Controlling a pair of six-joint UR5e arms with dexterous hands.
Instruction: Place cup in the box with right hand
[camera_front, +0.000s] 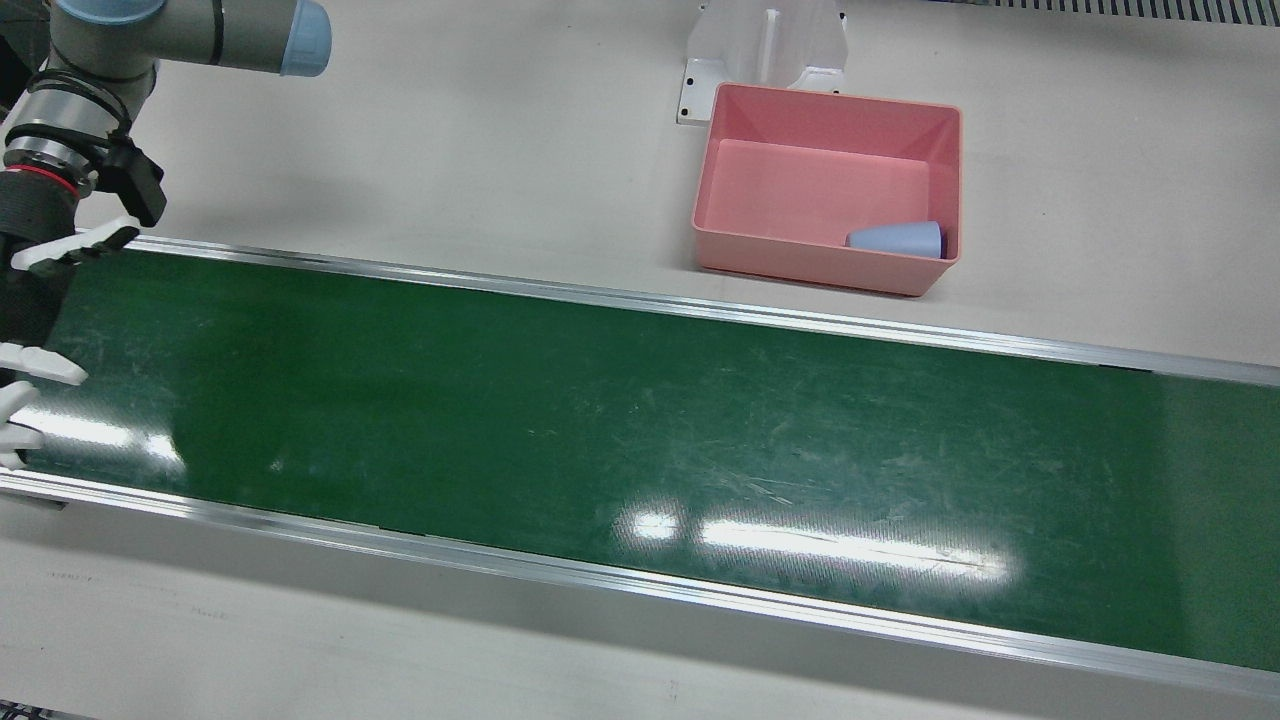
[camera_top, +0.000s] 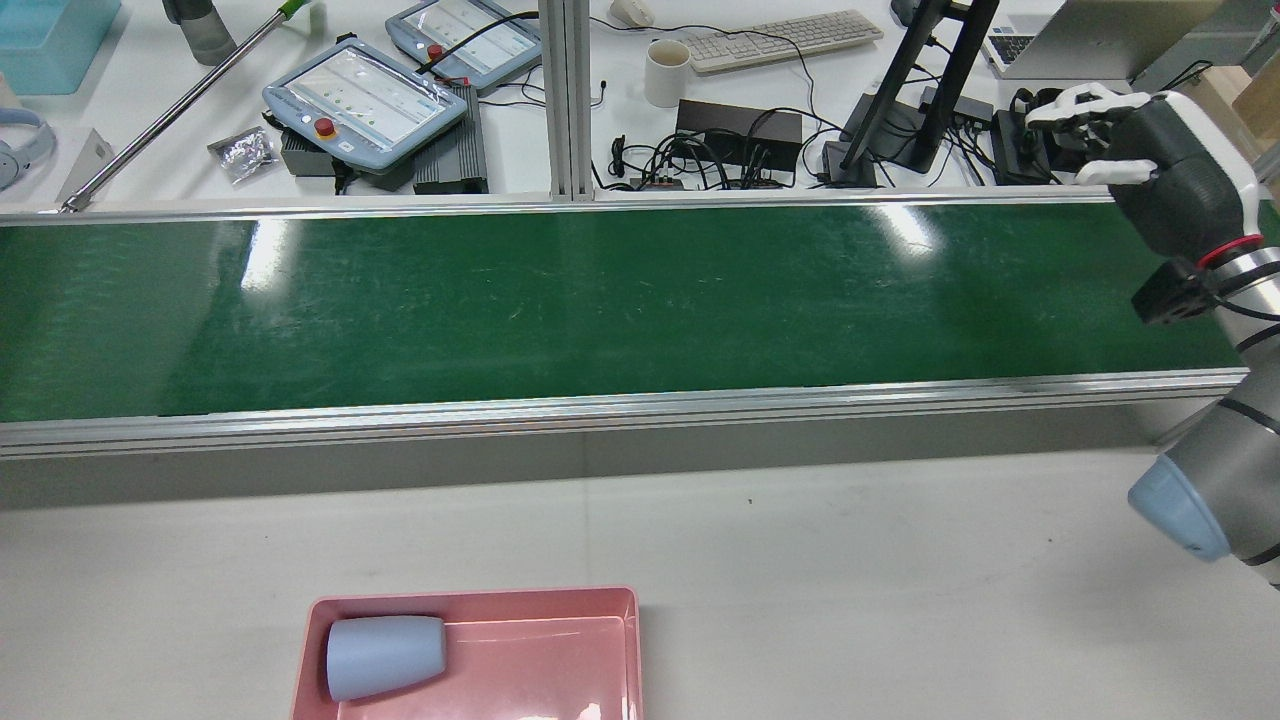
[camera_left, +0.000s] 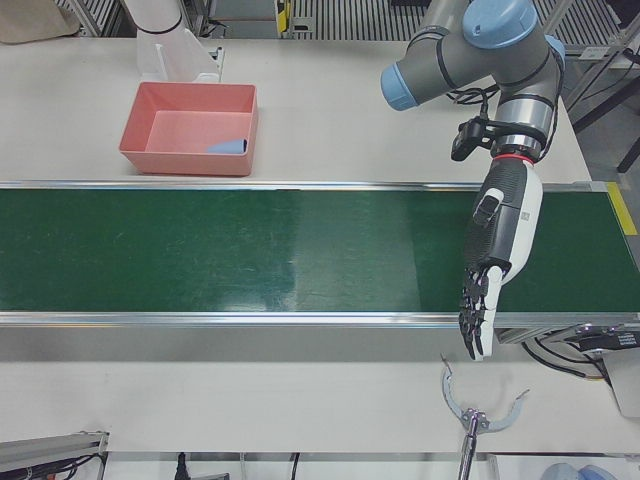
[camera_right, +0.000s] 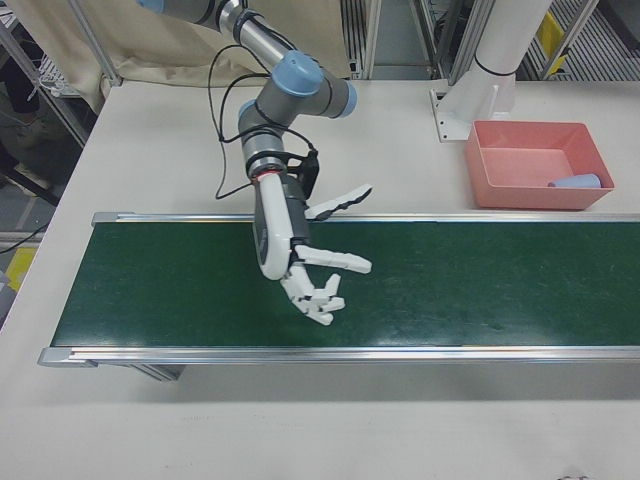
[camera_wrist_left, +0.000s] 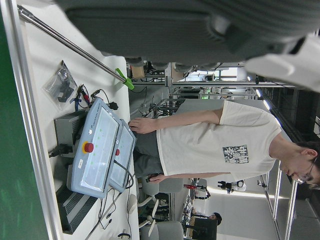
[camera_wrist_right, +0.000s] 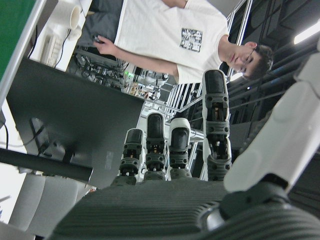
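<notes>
**Both hands bare over the belt, cup lying in the pink box**

The right hand (camera_right: 300, 262) hangs above the green conveyor belt (camera_front: 600, 400) near one of its ends. Its white-tipped fingers (camera_right: 345, 262) are spread wide and hold nothing. The thumb side points to the belt's robot-side rail, and the other fingers reach toward the rail on the operators' side. The left hand (camera_left: 497, 262) is over the belt's opposite end. Its fingers are stretched out straight past the operators'-side rail, and it too is empty.

The belt is a long, scuffed green strip framed by aluminium rails, and ceiling lights glare off it in bright patches. It runs across a pale desk (camera_front: 450, 150).

On the robot's side of the belt, just off the rail, sits the pink box (camera_front: 830, 100). The blue cup (camera_front: 895, 239) lies on its side inside the box, in the corner closest to the belt. A white pedestal (camera_front: 765, 50) stands on the far side of the box from the belt.

Beyond the belt on the operators' side, another desk carries two teach pendants (camera_top: 365, 100), a keyboard (camera_top: 790, 38), a white mug (camera_top: 667, 72) and a tangle of cables. A person in a white T-shirt (camera_wrist_left: 215, 137) stands there.
</notes>
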